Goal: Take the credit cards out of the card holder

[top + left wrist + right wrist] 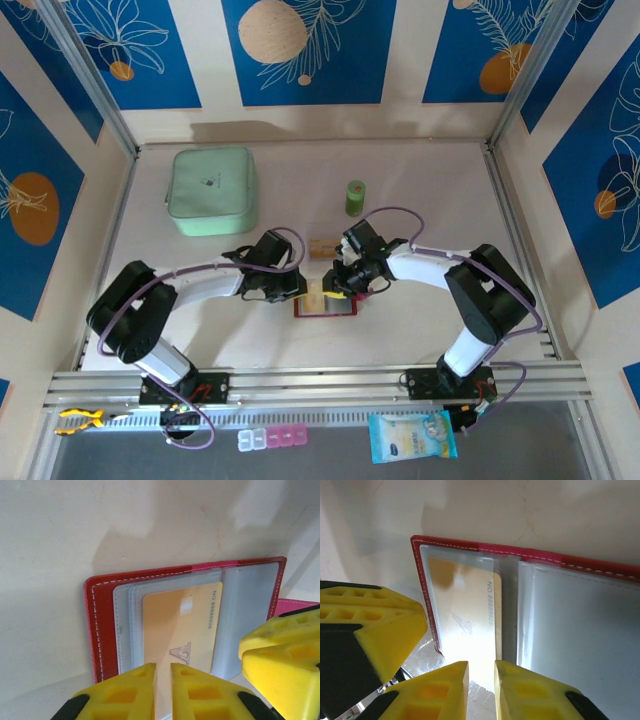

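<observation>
The red card holder (326, 311) (100, 620) (450, 542) lies open on the table between both arms. A beige-orange credit card (180, 625) (470, 605) sits in its left clear pocket, with its near end sticking out. My left gripper (303, 290) (163, 666) stands over that end of the card, its jaws drawn to a thin slit with nothing pinched. My right gripper (340, 284) (481, 662) hangs close beside it over the same card end, jaws a narrow gap apart. The right-hand clear pockets (575, 625) look empty. A second small beige card (322, 247) lies on the table behind the holder.
A mint-green square pouch (212, 190) rests at the back left and a green cylinder (355, 197) stands behind the holder. The two grippers nearly touch each other. Walls enclose the table on three sides.
</observation>
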### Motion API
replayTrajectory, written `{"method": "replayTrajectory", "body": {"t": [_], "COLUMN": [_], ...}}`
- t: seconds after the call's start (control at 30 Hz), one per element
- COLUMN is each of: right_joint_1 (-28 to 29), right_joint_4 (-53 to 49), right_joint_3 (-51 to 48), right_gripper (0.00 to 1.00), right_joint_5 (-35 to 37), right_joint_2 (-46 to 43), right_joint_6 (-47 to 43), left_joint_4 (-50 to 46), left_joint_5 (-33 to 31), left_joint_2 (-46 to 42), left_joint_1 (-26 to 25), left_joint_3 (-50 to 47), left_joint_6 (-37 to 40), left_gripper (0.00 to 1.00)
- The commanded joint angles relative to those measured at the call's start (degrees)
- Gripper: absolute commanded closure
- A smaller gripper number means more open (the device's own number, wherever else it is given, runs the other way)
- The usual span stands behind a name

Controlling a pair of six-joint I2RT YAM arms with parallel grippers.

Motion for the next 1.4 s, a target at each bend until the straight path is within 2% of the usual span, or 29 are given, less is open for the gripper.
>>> {"method": "replayTrajectory", "body": {"t": [0.0,0.4,1.37], "right_joint_1": [0.5,0.7,2.5], "right_joint_4": [0.7,2.0,1.3], "right_joint_3": [1.5,2.0,3.1], "right_gripper": [0.79,0.8,0.8], "right_joint_5": [-1.8,-2.6,-2.3], "right_joint_2": [1.3,3.0,6.5], "right_joint_6": [-0.7,-1.1,-2.2], "left_joint_4": [-1.2,-2.2,-1.9], "left_joint_5": [-0.3,-1.0,-1.0], "left_joint_2": [1.1,2.5,1.9], "left_joint_1": [0.5,0.5,0.6], "left_joint_3": [0.4,-0.2,-0.8], "left_joint_6": [0.9,1.5,1.2], "left_gripper": [0.87,0.92,0.92]}}
